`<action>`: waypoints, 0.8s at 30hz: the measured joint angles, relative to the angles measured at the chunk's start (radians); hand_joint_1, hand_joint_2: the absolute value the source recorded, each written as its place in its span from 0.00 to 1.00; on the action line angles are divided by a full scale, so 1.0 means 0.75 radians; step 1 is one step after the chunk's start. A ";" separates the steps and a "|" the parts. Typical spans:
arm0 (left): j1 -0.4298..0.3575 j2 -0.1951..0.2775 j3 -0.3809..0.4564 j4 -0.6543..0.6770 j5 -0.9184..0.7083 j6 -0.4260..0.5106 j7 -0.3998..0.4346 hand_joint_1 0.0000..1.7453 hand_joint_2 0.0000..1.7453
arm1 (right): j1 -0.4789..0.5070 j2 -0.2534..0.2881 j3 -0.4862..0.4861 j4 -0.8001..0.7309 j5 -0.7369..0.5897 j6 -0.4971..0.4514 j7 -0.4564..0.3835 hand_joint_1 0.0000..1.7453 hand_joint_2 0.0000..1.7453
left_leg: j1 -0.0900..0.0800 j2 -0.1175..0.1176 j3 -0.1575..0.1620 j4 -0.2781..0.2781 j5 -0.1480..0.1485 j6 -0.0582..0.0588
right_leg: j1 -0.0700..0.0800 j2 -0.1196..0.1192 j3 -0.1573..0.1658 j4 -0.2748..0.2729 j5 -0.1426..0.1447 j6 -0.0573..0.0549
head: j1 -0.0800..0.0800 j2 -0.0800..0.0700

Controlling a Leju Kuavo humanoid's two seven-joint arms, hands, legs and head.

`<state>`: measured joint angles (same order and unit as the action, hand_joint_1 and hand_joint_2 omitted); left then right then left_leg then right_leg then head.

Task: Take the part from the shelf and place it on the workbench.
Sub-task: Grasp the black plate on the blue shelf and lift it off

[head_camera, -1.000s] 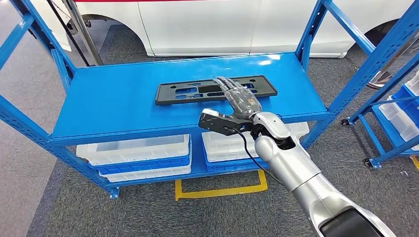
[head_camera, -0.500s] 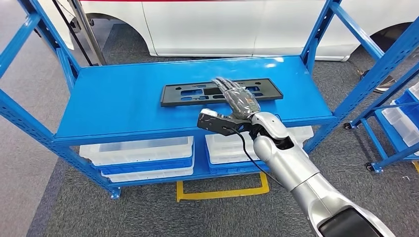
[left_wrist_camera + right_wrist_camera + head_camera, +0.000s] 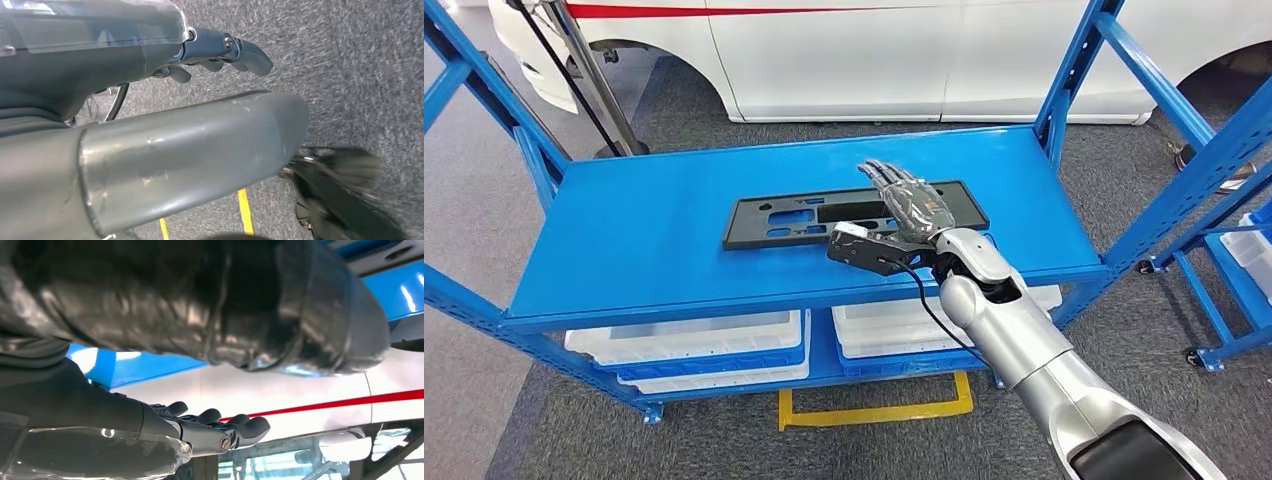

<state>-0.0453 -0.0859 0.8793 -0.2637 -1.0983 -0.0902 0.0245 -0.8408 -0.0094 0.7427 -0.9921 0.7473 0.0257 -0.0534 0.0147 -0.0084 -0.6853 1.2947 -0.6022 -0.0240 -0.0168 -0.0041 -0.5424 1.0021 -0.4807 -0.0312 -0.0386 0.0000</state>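
The flat black rectangular plastic part (image 3: pixel 854 213) lies on the blue metal shelf (image 3: pixel 654 250). The right hand (image 3: pixel 907 200) hovers flat above its right half, fingers outstretched, grasping nothing. The left hand (image 3: pixel 200 65) hangs empty over grey carpet.

Right hand (image 3: pixel 907 203) outstretched, fingers (image 3: pixel 886 176) straight, palm down, empty.

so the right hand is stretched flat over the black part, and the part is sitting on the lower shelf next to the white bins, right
Not quite. The right hand is indeed stretched flat over the black part, but the part lies on the top shelf, not the lower one. The white bins sit on the level beneath it, as the head view shows.
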 joint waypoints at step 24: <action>0.000 -0.013 0.000 0.015 0.017 0.012 -0.024 0.00 0.00 | 0.026 -0.035 -0.005 0.027 -0.022 -0.008 0.007 0.00 0.00 | -0.021 -0.016 0.064 -0.356 0.246 0.075 | 0.032 0.008 -0.058 0.026 0.013 0.035 | -0.001 0.000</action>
<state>-0.0456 -0.0958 0.8793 -0.2522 -1.0857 -0.0815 0.0069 -0.8216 -0.0360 0.7392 -0.9715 0.7309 0.0196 -0.0484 -0.0010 -0.0207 -0.6373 1.0275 -0.4176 0.0320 0.0069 0.0019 -0.5858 1.0213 -0.4706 -0.0052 -0.0391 0.0000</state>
